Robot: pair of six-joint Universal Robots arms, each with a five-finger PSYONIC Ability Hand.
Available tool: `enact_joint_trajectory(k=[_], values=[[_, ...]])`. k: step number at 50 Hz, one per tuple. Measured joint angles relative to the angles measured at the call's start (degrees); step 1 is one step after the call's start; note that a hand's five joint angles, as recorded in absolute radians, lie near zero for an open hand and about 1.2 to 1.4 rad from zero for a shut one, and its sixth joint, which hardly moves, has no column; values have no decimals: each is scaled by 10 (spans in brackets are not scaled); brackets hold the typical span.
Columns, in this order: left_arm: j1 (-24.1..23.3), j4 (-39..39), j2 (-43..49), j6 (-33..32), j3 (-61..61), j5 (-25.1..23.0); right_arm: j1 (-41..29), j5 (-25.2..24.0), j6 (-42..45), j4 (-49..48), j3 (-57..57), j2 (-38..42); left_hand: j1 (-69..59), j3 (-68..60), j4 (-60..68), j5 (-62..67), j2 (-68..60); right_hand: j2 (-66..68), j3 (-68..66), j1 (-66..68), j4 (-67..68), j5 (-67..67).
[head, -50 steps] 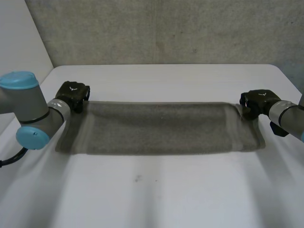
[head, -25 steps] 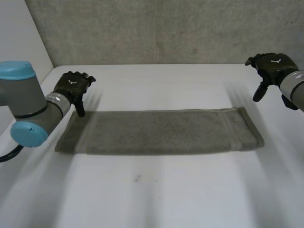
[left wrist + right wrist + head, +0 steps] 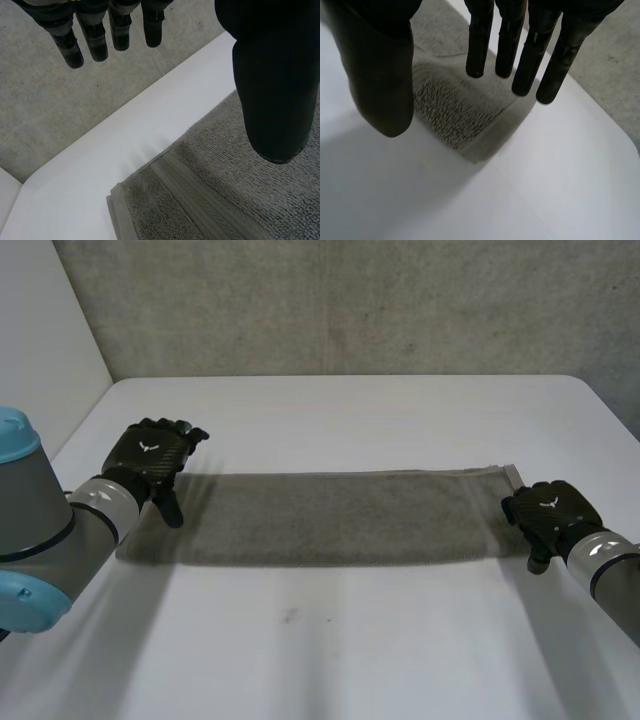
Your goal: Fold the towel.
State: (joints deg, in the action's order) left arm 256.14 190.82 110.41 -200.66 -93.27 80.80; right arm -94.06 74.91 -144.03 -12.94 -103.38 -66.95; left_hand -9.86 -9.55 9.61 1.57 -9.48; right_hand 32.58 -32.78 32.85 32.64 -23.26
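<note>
A grey towel (image 3: pixel 340 520) lies flat as a long folded strip across the white table (image 3: pixel 350 650). My left hand (image 3: pixel 150 462) hovers over the towel's left end, open, fingers straight and thumb apart, holding nothing. In the left wrist view the left hand (image 3: pixel 270 90) hangs above the towel's (image 3: pixel 225 200) far left corner with its hemmed band. My right hand (image 3: pixel 548 515) is at the towel's right end, by the near corner, open too. In the right wrist view the right hand (image 3: pixel 380 75) spreads above the towel's corner (image 3: pixel 450 110) without touching it.
A rough concrete wall (image 3: pixel 350 310) rises behind the table's far edge. A pale panel (image 3: pixel 40 360) stands at the left. A small dark speck (image 3: pixel 290 616) marks the table in front of the towel.
Both hands let go of the towel's far corners and opened. The left hand drew back over the left end; the right hand swung up, then came down to the near right corner.
</note>
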Motion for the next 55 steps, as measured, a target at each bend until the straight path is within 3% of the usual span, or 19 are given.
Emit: enact_joint_trajectory(k=[7, 8, 10, 15, 29, 38, 44, 51, 55], values=[[-1, 1, 2, 3, -1, 0, 0, 1, 5, -15, 17, 37, 0, 0, 0, 0, 0, 177, -173, 173, 175, -164], [-1, 1, 2, 6, -2, 0, 0, 1, 5, -17, 23, 45, 0, 0, 0, 0, 0, 282, -276, 278, 278, -276], [-2, 3, 2, 10, -3, 0, 1, 1, 5, -18, 31, 54, 0, 0, 0, 0, 0, 365, -355, 360, 357, -355], [-2, 10, 2, 18, -7, 0, 16, 4, 3, -16, 53, 70, 0, 0, 0, 0, 0, 430, -434, 420, 436, -429], [0, 23, 2, 20, -17, 0, 131, 0, 19, 16, 97, 75, 0, 0, 0, 0, 0, 434, -439, 421, 441, -430], [2, 22, 1, 20, -22, -1, 198, -34, 54, 88, 143, 63, 0, 0, 0, 0, 0, 436, -439, 423, 441, -434], [6, 22, -2, 21, -22, -1, 131, -55, 23, 124, 187, 38, 0, 0, -1, 0, 0, 443, -439, 424, 441, -437], [10, 22, -22, 24, -26, 0, -71, -53, -64, 131, 280, 46, 0, 0, -1, 0, 0, 445, -439, 425, 441, -437], [16, 22, -38, 33, -32, 0, -215, -47, -104, 132, 348, 89, 0, 0, -1, 0, 0, 445, -439, 425, 441, -437]])
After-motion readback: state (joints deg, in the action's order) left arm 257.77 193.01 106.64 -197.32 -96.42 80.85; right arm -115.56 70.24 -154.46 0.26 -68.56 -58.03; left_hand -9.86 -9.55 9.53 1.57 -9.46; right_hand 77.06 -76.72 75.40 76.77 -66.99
